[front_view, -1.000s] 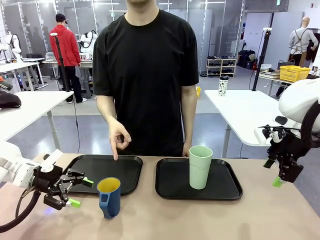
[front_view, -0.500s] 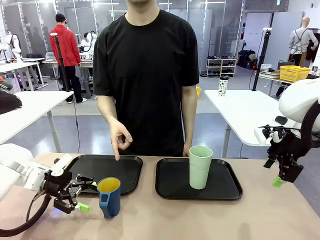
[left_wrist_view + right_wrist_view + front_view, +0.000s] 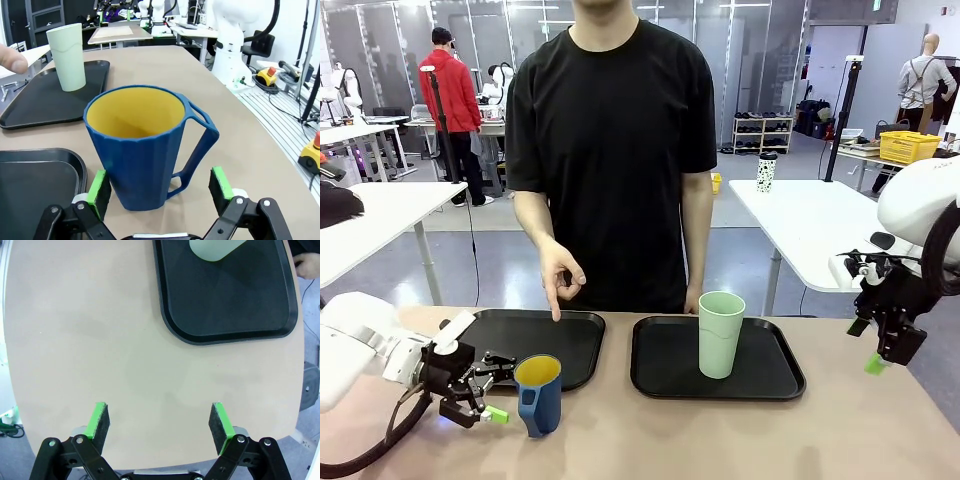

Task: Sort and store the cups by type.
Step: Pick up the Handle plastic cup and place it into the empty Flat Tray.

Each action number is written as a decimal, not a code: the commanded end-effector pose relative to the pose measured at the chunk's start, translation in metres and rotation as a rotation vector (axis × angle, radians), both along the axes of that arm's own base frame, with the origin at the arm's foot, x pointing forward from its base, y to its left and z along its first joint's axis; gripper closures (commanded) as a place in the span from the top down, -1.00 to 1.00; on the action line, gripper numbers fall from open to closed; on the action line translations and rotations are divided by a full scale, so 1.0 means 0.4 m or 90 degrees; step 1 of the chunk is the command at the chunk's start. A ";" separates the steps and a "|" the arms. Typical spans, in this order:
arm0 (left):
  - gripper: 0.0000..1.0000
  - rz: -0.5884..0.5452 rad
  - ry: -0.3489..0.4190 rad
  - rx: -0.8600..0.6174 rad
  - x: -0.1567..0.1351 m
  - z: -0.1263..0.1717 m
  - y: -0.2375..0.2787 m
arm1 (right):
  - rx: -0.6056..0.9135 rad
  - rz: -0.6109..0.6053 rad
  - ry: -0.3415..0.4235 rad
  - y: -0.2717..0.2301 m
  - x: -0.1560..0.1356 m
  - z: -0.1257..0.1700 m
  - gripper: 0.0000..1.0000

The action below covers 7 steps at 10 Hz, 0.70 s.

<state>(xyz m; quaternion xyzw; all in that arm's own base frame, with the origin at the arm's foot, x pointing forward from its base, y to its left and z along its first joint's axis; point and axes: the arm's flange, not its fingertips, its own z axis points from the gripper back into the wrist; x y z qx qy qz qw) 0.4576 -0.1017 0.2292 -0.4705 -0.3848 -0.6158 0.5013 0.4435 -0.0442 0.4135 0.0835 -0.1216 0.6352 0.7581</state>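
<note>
The dark blue mug (image 3: 538,395) with a yellow inside stands upright on the table, in front of the left black tray (image 3: 535,340). My left gripper (image 3: 500,392) is open right beside it. In the left wrist view the mug (image 3: 145,145) sits close between the green pads (image 3: 99,185), handle toward the right pad, and no pad is clamped on it. The mint-green tumbler (image 3: 721,333) stands upright on the right black tray (image 3: 665,370). My right gripper (image 3: 866,345) hangs open above the table's right end, and in its own view the right gripper (image 3: 160,422) holds nothing.
A person stands at the far side, one hand (image 3: 558,285) pointing down at the left tray's back edge. The right wrist view has the right tray (image 3: 225,300) and the tumbler's base (image 3: 215,249) at the top, bare tabletop below. A white spotted cup (image 3: 766,172) stands on a distant table.
My left gripper has moved right along the table up to the blue mug, staying open. The right arm, the tumbler and the person's hand have hardly moved.
</note>
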 end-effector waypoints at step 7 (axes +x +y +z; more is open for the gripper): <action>1.00 0.012 -0.014 -0.046 0.013 -0.035 -0.073 | -0.005 0.003 -0.001 -0.002 0.000 -0.001 1.00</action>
